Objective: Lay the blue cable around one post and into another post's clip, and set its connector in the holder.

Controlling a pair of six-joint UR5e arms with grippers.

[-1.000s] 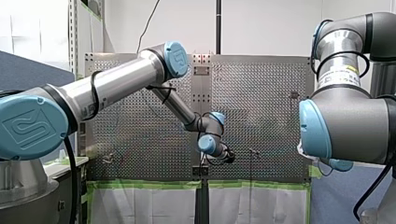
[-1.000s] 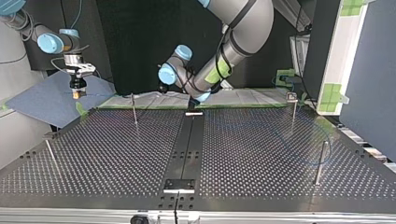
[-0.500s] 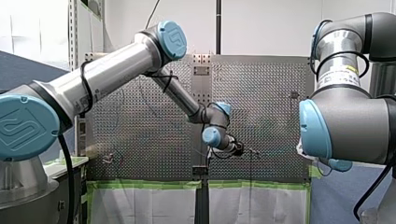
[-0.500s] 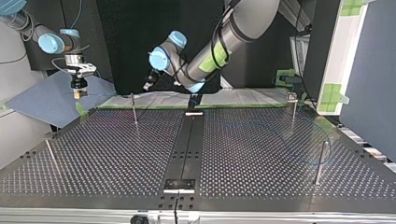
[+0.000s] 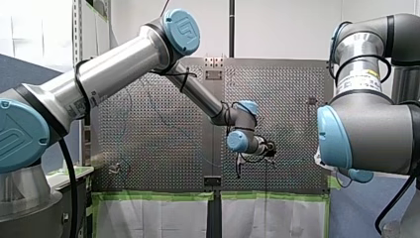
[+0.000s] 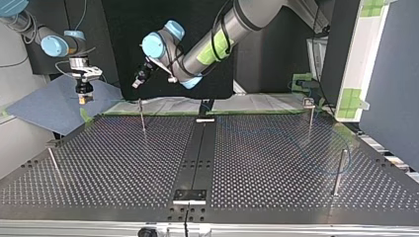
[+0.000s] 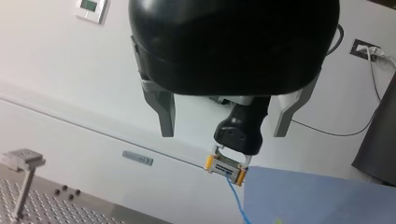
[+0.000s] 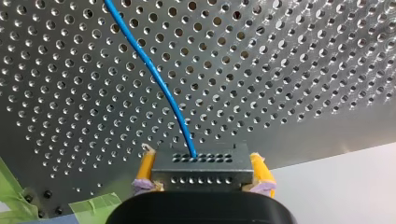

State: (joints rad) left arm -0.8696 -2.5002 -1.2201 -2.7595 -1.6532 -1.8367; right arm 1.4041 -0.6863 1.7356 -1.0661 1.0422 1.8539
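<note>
My right gripper (image 8: 201,176) is shut on the grey multi-pin connector (image 8: 201,161), with its yellow pads (image 8: 145,169) on the connector's two ends. The blue cable (image 8: 154,77) leaves the connector and runs out over the perforated table (image 8: 289,70). In the top view my right gripper (image 6: 83,97) hangs beyond the table's far left corner. My left gripper (image 6: 139,80) is in the air to its right, pointing at it. In the left wrist view my left gripper (image 7: 223,134) is open and holds nothing. The connector (image 7: 226,167) shows ahead of it, the cable (image 7: 235,203) trailing down.
Thin metal posts stand on the table: one far left (image 6: 142,114), one near left (image 6: 53,164), a clip-topped one far right (image 6: 310,114), one near right (image 6: 339,172). A faint blue cable loop (image 6: 316,165) lies by the right posts. A dark centre strip (image 6: 197,153) ends in a plate (image 6: 189,195).
My left arm has lifted and swung its gripper toward the top view's left, nearer the right gripper. The right arm and the connector have stayed put.
</note>
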